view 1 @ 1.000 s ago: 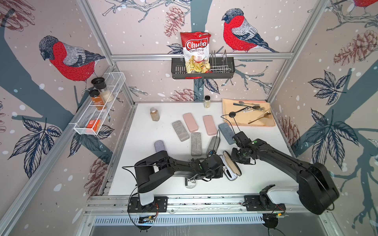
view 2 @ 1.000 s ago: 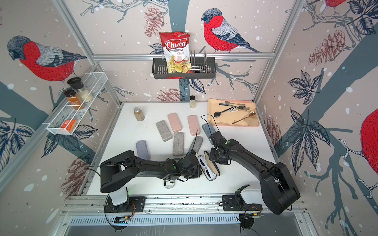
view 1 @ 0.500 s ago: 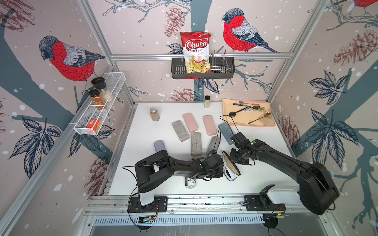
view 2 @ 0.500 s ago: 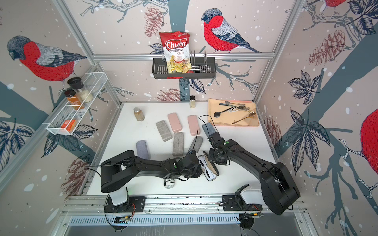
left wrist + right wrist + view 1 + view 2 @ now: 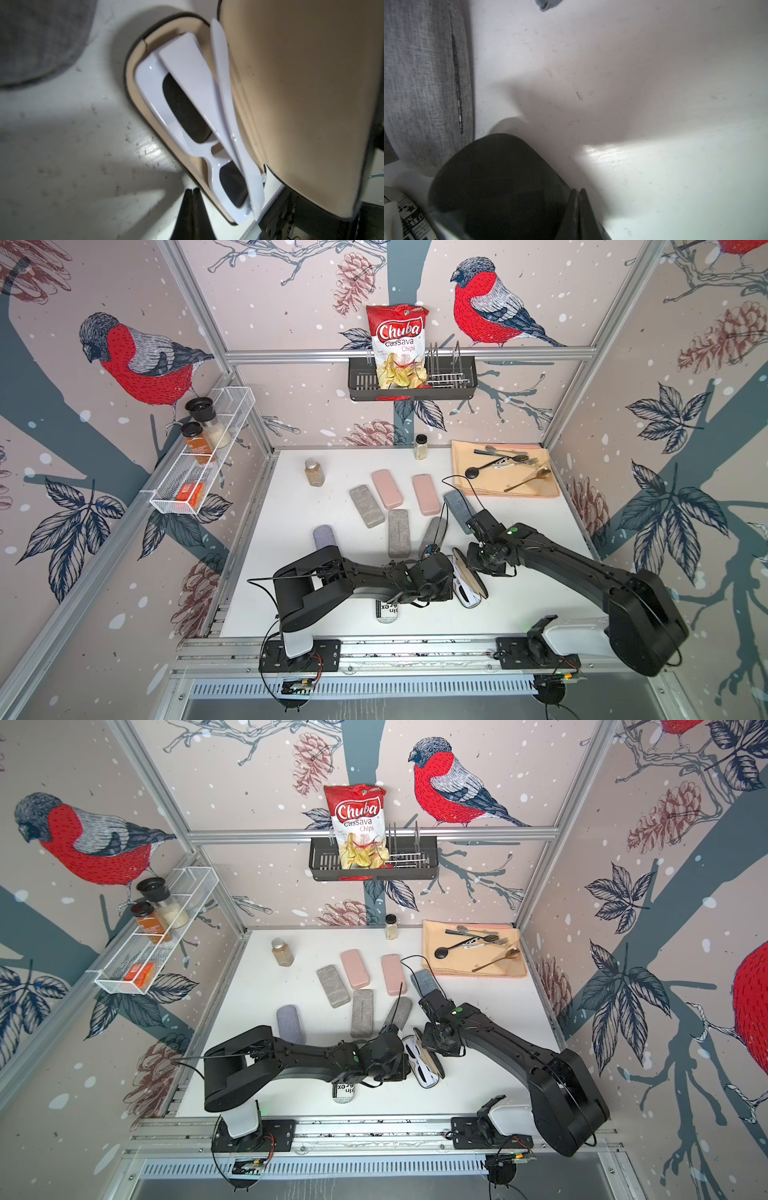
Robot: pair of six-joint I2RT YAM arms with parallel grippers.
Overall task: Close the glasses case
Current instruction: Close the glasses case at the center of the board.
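The glasses case (image 5: 471, 580) is only half closed. My left gripper (image 5: 192, 193) and right gripper (image 5: 579, 196) are squeezed tight, holding nothing.

Red chip bag (image 5: 398, 349) reads "Chuba Cassava Chips"

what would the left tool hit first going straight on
Likely the near rim of the black, tan-lined open glasses case, ahead of the left tool; white plastic sunglasses lie inside. Depth unclear.
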